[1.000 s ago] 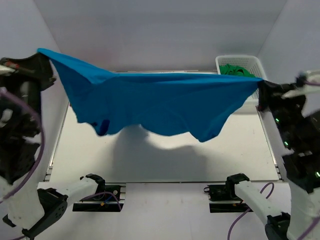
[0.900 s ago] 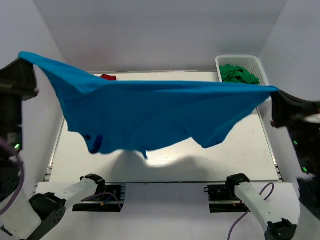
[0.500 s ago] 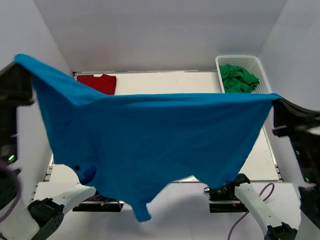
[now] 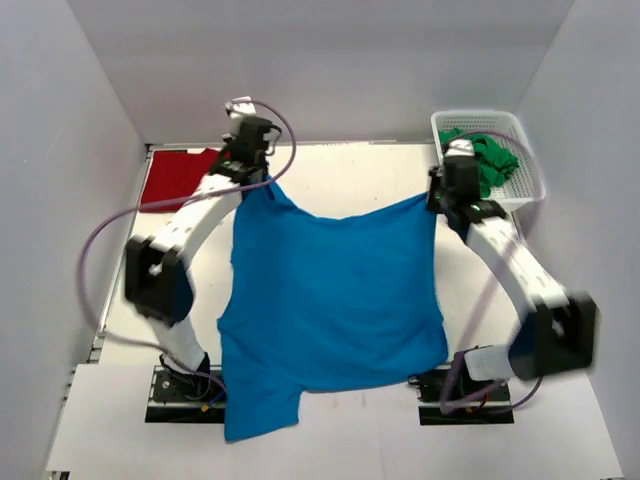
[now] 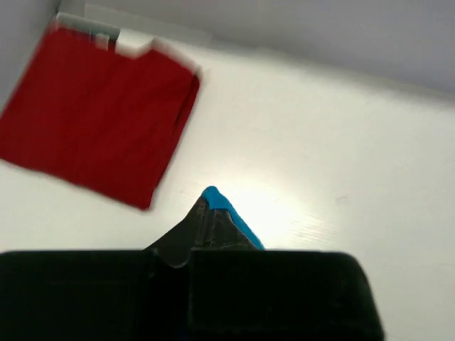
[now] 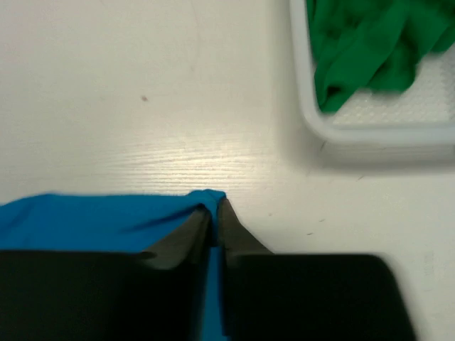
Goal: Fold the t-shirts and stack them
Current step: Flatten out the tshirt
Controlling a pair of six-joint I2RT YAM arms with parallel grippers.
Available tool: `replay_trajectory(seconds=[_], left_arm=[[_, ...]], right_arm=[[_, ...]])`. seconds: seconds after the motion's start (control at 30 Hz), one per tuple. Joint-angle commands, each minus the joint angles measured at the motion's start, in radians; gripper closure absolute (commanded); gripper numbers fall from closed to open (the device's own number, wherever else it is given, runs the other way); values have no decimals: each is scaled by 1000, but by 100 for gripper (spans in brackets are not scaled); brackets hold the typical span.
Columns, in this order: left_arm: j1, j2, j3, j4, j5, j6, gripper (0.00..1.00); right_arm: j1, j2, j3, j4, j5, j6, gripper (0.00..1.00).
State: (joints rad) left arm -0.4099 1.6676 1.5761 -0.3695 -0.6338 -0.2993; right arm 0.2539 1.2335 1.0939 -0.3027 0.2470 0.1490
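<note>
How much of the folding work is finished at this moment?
Done: the red shirt lies folded at the far left corner. In hand: the blue shirt lies spread out, its far corners in the left gripper and right gripper. Left: fold the blue shirt and stack it on the red one. Green cloth sits in the basket.

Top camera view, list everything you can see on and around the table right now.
blue t-shirt: one, bright blue, spread over the table's middle, near end reaching past the near edge
red t-shirt: one, dark red, folded, far left corner
basket: one, white, far right corner
green cloth: one bundle, green, inside the basket
table: one, white, under everything
left hand: one, black, shut on the blue t-shirt's far left corner
right hand: one, black, opening at its far right corner
</note>
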Motion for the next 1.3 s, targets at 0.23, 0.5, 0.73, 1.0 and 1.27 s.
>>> replay_trajectory(seconds=[0.23, 0.5, 0.73, 1.0, 1.27], left_arm=[[146, 562, 519, -197, 58, -121, 0], [146, 442, 455, -123, 169, -60, 0], [126, 224, 192, -218, 271, -142, 0], [126, 12, -303, -151, 396, -216, 0], [126, 161, -260, -152, 424, -236, 0]], right_arm=[[-80, 549, 355, 18, -23, 44, 10], [-81, 466, 348, -18, -139, 6, 10], [-79, 317, 164, -44, -281, 47, 10], [-77, 173, -142, -18, -321, 81, 10], [-81, 328, -147, 11, -333, 141, 10]])
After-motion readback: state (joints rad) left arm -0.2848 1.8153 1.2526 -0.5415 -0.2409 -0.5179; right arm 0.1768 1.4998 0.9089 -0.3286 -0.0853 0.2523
